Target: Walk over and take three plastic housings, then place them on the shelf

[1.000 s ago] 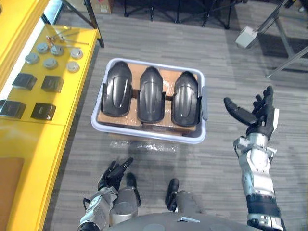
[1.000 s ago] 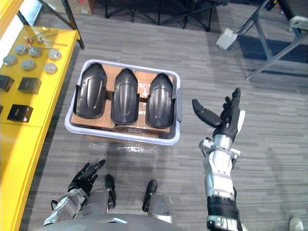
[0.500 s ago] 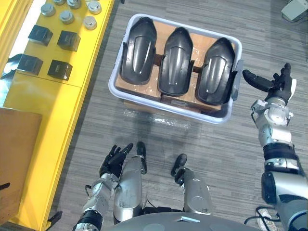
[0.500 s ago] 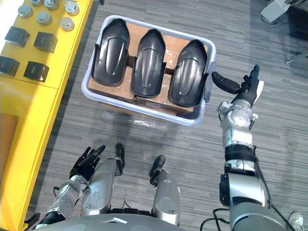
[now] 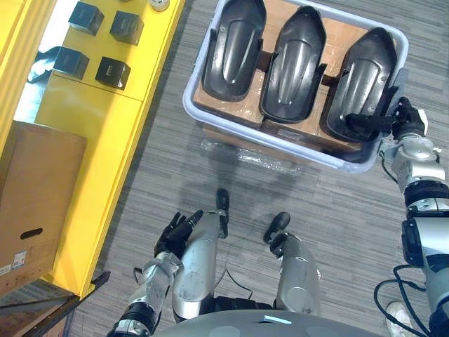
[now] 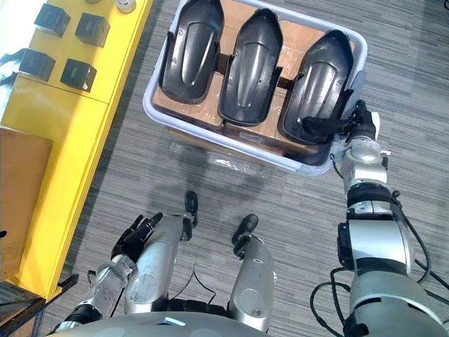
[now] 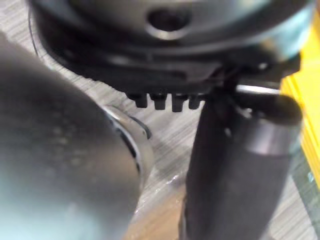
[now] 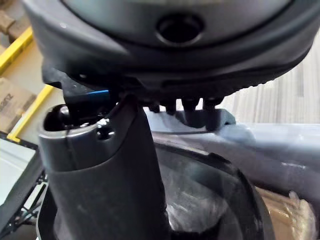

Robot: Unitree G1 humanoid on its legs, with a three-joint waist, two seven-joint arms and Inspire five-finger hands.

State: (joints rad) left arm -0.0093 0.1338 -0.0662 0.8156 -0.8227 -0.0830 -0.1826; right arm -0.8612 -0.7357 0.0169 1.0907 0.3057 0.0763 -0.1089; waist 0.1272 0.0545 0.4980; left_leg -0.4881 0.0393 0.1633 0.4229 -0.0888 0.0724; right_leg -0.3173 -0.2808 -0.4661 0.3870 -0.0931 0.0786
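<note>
Three glossy black domed plastic housings (image 5: 295, 63) lie parallel, long axes pointing away; right robot hand (image 5: 407, 123) at rightmost housing (image 5: 365, 77), grip unclear.

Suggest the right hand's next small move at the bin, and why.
Probably close the right hand on the near end of the rightmost plastic housing. Its thumb lies across that end, the hand sits at the right end of the bin, and it looks open, gripping nothing yet. All three housings lie in the bin; the left hand hangs low, away from it.

Right robot hand (image 5: 405, 123) reached housing (image 5: 361, 74) (rightmost).
</note>
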